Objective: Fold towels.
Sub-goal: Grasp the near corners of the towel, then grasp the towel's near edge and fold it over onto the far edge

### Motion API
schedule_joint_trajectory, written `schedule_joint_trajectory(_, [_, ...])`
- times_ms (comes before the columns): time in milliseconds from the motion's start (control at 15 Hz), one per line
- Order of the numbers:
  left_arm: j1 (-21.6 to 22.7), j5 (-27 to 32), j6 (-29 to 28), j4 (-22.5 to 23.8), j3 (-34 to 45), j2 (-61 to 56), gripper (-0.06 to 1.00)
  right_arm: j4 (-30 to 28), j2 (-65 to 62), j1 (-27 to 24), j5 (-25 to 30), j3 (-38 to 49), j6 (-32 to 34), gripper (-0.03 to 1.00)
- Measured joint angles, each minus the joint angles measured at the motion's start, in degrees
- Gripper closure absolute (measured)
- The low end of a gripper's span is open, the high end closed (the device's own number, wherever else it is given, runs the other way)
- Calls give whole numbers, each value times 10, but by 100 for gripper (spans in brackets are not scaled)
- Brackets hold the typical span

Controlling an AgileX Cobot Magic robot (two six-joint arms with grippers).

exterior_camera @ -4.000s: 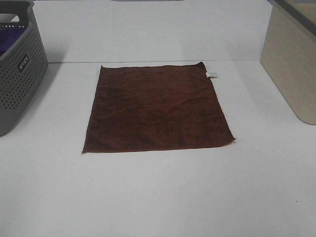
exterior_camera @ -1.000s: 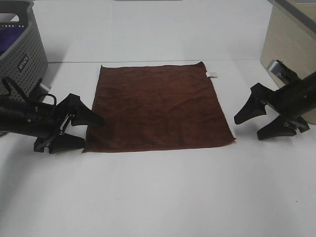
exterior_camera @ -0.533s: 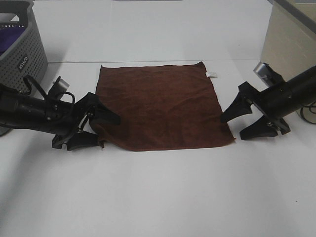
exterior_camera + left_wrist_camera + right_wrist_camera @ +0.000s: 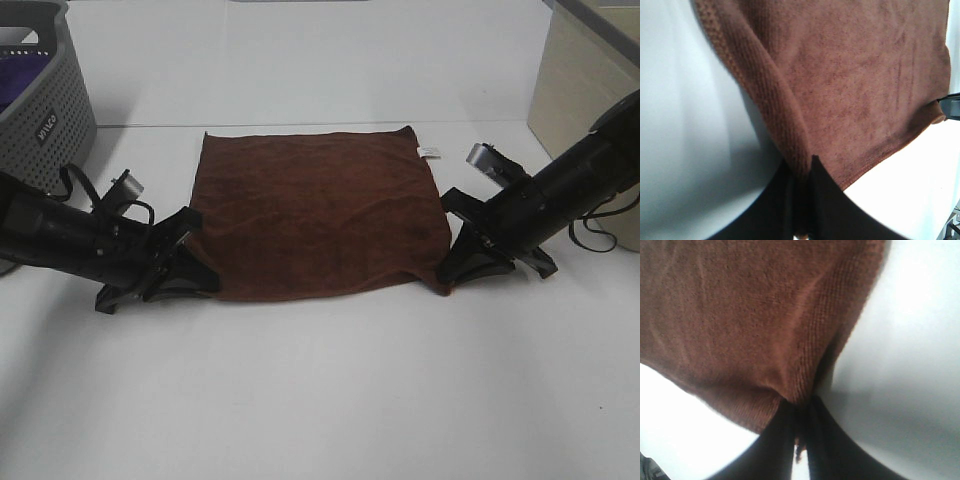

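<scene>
**You:** Nearest the cam, what've I got?

**Spotter:** Bare white table [image 4: 320, 400], then both yr grippers, low on the surface. L gripper [image 4: 200, 280] is at the near-left corner of the brown towel [image 4: 318, 215], fingers pinched together on the hem.

**You:** R side?

**Spotter:** Same deal. R gripper [image 4: 452, 272] has its fingers clamped on the near-right corner, cloth bunched btwn them.

**You:** Towel itself?

**Spotter:** Mid-table, spread flat except those two gripped corners. White tag [image 4: 428, 151] sits at its far-right corner. Further back you've got a grey basket [image 4: 45, 130] far left and a beige bin [image 4: 590, 140] far right, both apart from the towel.
</scene>
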Motion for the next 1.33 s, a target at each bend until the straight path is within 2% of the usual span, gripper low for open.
schedule_joint_trajectory(133, [0,1,-25,23,0,-1,93,-14,-1,0,1,0,14,94])
schedule_joint_trajectory(267, [0,7,-61,80,0,-8,93,-39,-13,0,16,0,34,94])
schedule_joint_trajectory(400, [-1,25,-149,186,0,-36,93,-81,-40,1,51,4,80,94])
schedule_joint_trajectory(600, [-4,49,-272,307,7,-77,93,-89,-78,3,73,56,109,94])
schedule_joint_trajectory(733, [-5,79,-348,368,10,-89,93,-95,-103,6,92,88,133,94])
schedule_joint_trajectory(1000, [-10,71,-382,396,-4,-122,93,-111,-121,9,101,75,163,94])
schedule_joint_trajectory(1133, [-10,52,-386,402,-44,-126,93,-113,-121,9,102,25,164,94])
schedule_joint_trajectory(1333, [-10,23,-394,411,-109,-127,93,-118,-105,9,112,-99,164,94])
